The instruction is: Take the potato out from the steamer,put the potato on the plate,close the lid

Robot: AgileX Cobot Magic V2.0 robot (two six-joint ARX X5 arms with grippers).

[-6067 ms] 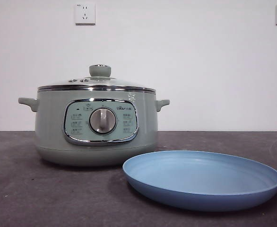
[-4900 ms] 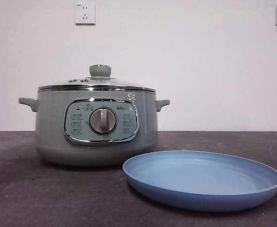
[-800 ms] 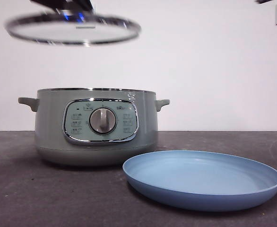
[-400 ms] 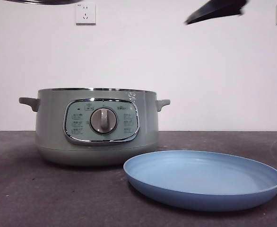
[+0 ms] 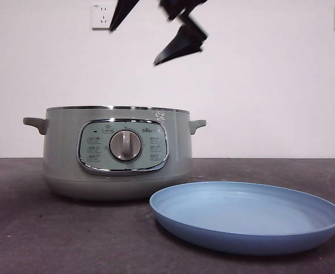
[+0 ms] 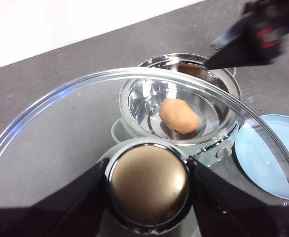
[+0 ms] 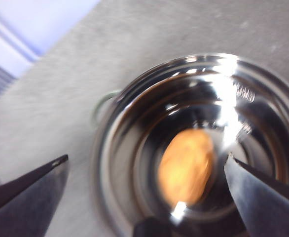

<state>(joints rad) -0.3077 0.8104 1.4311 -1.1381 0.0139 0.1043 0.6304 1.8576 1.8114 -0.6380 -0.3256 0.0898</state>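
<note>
Hovering spread above the unlidded steamer (image 5: 116,151), right end effector (image 5: 150,34); panel print illegible.

Front view level, wrist views above steamer (image 5: 116,151)

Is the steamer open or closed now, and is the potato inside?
Open. The left gripper holds the lid by its knob, off the steamer; the potato lies inside.

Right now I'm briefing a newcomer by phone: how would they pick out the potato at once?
Find the round sage-green steamer with the silver dial, standing behind the light-blue plate, and look down into its open top. The potato lies on the shiny metal floor inside: the only orange-brown, matte, oval thing among chrome and glass.
</note>
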